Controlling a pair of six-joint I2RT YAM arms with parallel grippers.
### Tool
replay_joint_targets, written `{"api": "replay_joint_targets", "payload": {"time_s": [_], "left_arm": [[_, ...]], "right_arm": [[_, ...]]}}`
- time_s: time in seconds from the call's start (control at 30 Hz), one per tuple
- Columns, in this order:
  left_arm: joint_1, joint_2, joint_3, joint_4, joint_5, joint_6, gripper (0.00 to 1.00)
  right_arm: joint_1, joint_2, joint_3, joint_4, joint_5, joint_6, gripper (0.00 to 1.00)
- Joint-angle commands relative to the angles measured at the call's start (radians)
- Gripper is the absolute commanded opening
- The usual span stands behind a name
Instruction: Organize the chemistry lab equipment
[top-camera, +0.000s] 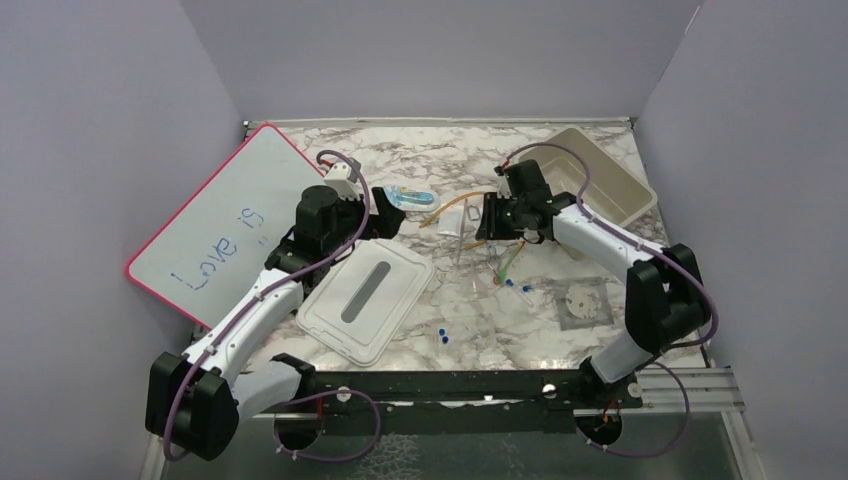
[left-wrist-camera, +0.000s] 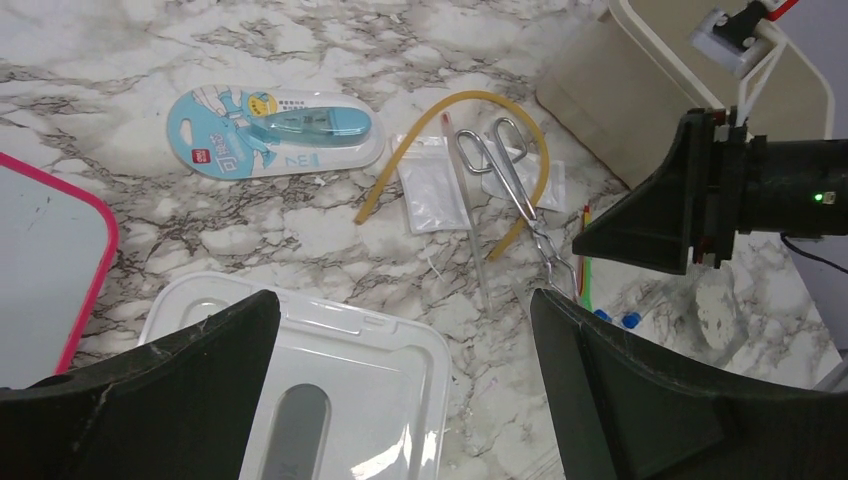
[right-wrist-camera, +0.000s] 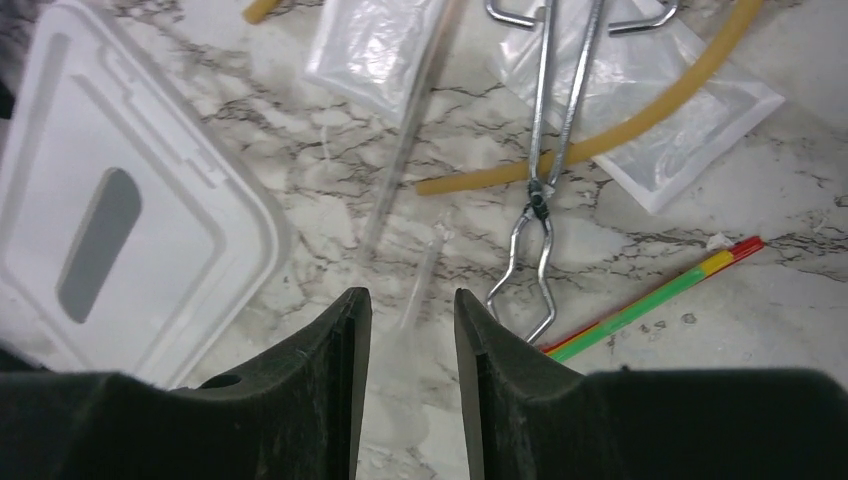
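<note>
You're barely starting: amber tubing (right-wrist-camera: 640, 120), forceps (right-wrist-camera: 545, 150), green stick (right-wrist-camera: 640, 310) lying loose on marble (top-camera: 480, 325), nothing showing in beige bin (top-camera: 640, 192). Right gripper (right-wrist-camera: 410, 302) jaws hovering narrowly apart above clear pipette (right-wrist-camera: 421, 272), not pinching. Left gripper (left-wrist-camera: 405, 310) hovering spread wide, holding nothing.

Amber tubing (right-wrist-camera: 600, 140) arched over clear bags (right-wrist-camera: 370, 50), mid-table. Steel forceps (right-wrist-camera: 538, 190) flat across tubing. Green stick (right-wrist-camera: 640, 303) near-right of forceps.
</note>
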Motion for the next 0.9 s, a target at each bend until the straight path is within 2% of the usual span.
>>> {"api": "replay_joint_targets", "payload": {"time_s": [0.0, 0.13, 0.37, 0.73, 0.87], "left_arm": [[-0.004, -0.014, 0.006, 0.02, -0.061, -0.01, 0.98], [-0.003, 0.0, 0.027, 0.009, -0.016, 0.021, 0.99], [-0.004, 0.007, 0.026, 0.009, -0.02, 0.034, 0.99], [-0.004, 0.01, 0.024, 0.009, -0.021, 0.04, 0.99], [-0.003, 0.008, 0.024, 0.009, -0.022, 0.039, 0.99]], "right_arm": [[0.024, 0.083, 0.005, 0.009, 0.157, -0.004, 0.41], [0.046, 0.159, 0.033, -0.02, 0.268, -0.01, 0.42], [0.077, 0.265, 0.098, -0.071, 0.368, -0.028, 0.42], [0.085, 0.335, 0.138, -0.079, 0.391, -0.032, 0.42], [0.085, 0.368, 0.142, -0.068, 0.376, -0.008, 0.39]]}}
